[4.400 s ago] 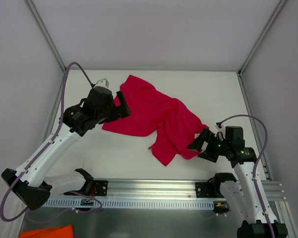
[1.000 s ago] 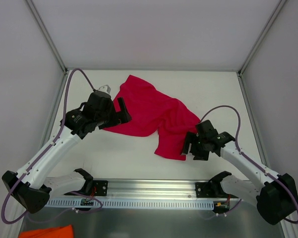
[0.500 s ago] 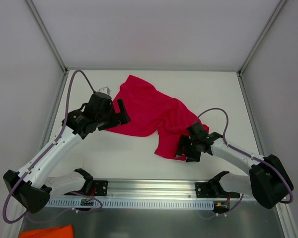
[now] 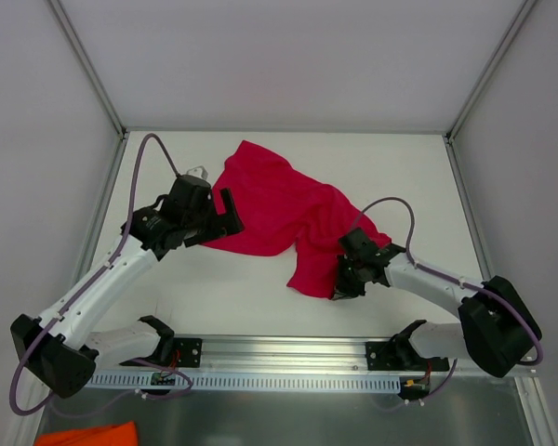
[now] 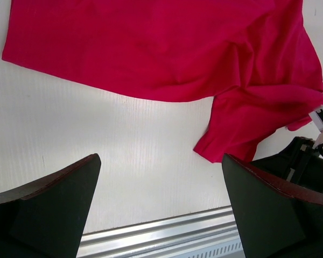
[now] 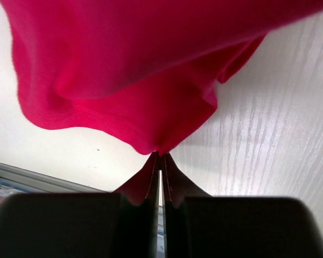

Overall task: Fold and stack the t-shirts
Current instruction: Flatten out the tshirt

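The t-shirt lies rumpled on the table, not yet spread. Its broader part is flattish toward the far left, and a bunched, twisted part trails down to its near right corner. At that corner the right pincer has its jaws drawn almost together on the hem. Its wrist view shows a point of the folded edge tucked between the very fingertips, so it holds the cloth by a thin nip only. Well above the table the left pincer hovers gaping wide with nothing between its jaws. Its own camera looks down on bare table on the near side of the t-shirt's near edge. By the look of it the step in hand is straightening the garment before any fold, with the first corner just taken and stacking a long way off. The next move likely calls for the left pincer to close on the t-shirt's left edge. The right one would then draw its corner away from the heap to pull the twist out, slowly, since soft fabric held so near the tips could slip free.
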`<state>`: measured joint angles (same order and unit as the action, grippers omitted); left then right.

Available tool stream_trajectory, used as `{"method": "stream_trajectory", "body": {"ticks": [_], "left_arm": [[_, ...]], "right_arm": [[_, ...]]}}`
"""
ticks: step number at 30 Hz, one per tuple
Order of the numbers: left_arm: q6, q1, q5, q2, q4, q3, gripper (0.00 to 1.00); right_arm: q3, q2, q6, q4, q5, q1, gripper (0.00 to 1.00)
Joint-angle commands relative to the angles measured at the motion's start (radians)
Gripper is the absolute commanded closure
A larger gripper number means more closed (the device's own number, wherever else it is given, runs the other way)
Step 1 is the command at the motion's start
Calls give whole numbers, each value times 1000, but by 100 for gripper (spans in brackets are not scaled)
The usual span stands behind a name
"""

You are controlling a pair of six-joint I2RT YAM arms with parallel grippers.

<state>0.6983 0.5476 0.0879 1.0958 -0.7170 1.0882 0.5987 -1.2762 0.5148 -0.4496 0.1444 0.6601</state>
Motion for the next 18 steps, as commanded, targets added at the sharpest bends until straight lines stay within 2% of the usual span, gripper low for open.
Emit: {"method": "stream_trajectory", "body": {"ticks": [1, 10, 18], "left_arm": [[1, -18, 3, 18, 51, -13, 1], [-19, -44, 26, 113, 126, -28, 1], [50, -120, 53, 249, 156, -62, 1]], "right_arm": [[70, 1, -24, -52, -54, 13, 99], [216, 52, -120, -221, -175, 30, 99], [338, 136, -151, -363, -276, 27, 99]]}}
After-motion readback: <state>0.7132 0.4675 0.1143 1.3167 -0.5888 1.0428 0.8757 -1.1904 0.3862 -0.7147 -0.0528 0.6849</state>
